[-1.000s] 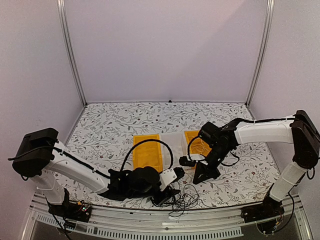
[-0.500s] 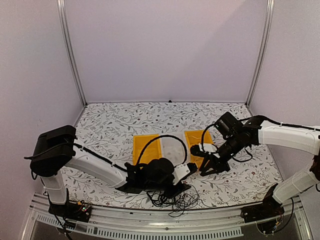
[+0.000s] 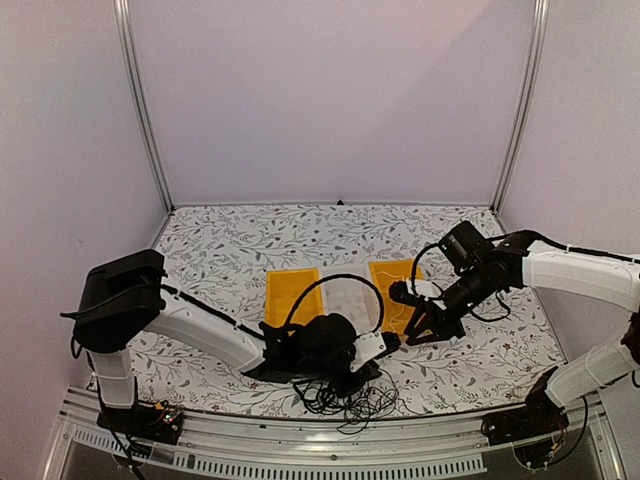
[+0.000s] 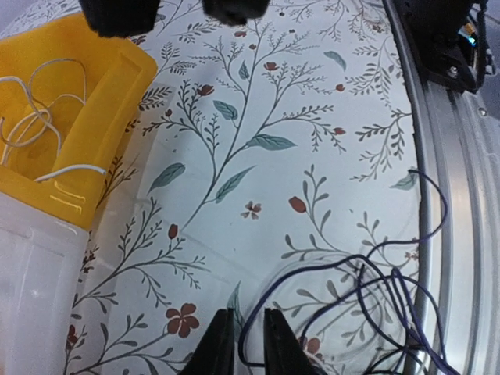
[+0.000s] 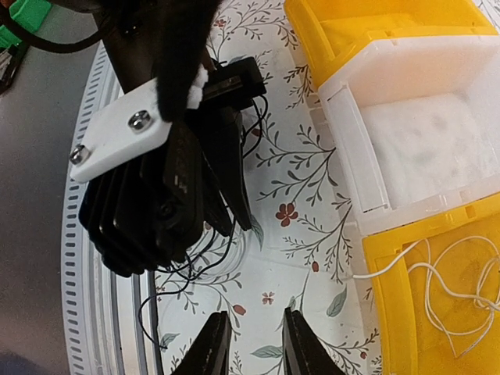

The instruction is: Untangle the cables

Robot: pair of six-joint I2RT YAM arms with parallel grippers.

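Landmark: the clear bin stands in the middle of the flowered surface, and all places below are given from it.
Yellow bins: one yellow bin stands against the left side of the clear bin, and a second yellow bin stands against its right side.
Black cables: they lie in one loose tangle on the surface, on the near side of the clear bin, toward the arm bases. In the left wrist view some loops pass over the metal rail at the edge of the surface.
Pale cable: it lies in loose loops inside the second yellow bin, the one right of the clear bin, apart from the black tangle.
Left fingers: they are low over the surface on the near side of the clear bin, at the edge of the tangle. They stand a little apart, with a narrow gap. One black strand runs through this gap, and the gap is wider than the strand, so the strand is not pinched.
Right fingers: they hang on the near side of the second yellow bin, above bare surface. They are slightly apart and hold nothing.
Left and right fingers: they are near each other but do not touch.
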